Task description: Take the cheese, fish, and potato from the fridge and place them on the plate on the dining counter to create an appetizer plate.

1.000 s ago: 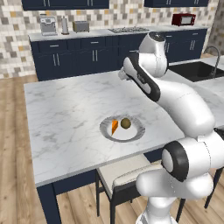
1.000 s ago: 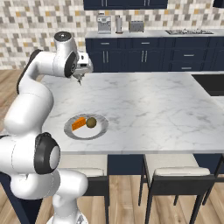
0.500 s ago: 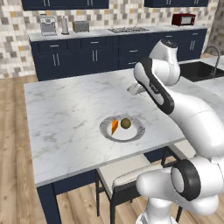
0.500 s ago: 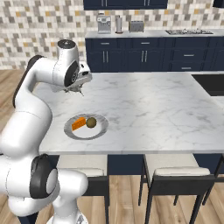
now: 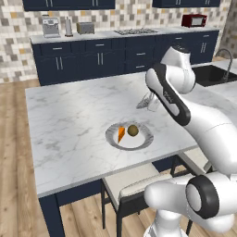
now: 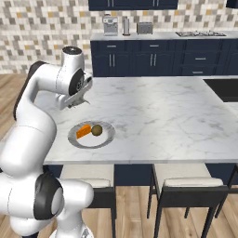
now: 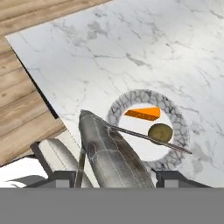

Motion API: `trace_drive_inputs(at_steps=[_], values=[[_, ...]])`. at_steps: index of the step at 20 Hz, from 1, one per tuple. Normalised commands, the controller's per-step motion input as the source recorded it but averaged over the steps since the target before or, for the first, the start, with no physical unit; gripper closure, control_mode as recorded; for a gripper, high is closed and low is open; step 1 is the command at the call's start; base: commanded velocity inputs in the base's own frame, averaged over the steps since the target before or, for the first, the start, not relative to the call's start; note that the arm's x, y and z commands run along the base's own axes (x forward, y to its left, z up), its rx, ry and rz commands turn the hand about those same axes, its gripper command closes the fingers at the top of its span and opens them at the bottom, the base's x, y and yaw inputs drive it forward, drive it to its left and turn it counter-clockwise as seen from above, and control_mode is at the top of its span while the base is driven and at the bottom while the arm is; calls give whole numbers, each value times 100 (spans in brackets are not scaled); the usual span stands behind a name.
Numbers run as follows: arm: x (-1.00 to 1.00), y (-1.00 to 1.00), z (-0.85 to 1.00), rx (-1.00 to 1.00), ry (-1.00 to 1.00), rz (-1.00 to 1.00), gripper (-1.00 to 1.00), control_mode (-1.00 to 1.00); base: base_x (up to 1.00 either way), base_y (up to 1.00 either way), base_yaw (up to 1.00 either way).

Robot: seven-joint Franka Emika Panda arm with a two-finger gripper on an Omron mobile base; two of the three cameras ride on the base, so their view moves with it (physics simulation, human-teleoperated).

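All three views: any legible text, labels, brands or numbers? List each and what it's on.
None can be read.
Red microwave on the back counter: front too small and blurred to show any lettering.
Coffee machine and toaster: no legible marks.
Plate, cheese, potato, the fish in the gripper, dining counter: no print on any of them.

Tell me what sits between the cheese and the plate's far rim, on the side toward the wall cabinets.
In the right base view, the potato lies just right of the cheese; toward the far rim of the plate only bare plate shows.
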Motion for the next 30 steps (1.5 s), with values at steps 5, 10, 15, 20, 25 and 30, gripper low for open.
trace_drive_inputs(at_steps=[5, 10, 15, 20, 25, 30], values=[[-3, 0, -4, -18, 0, 45, 100, -100, 0, 0, 0], [-2, -1, -18, -16, 0, 45, 100, -100, 0, 0, 0], [-9, 0, -61, -5, 1, 21, 100, -100, 0, 0, 0], [6, 0, -58, 0, 7, 0, 100, -100, 0, 0, 0], [15, 0, -47, 0, 18, 0, 100, -100, 0, 0, 0], [23, 0, -31, 0, 20, -2, 100, -100, 0, 0, 0]])
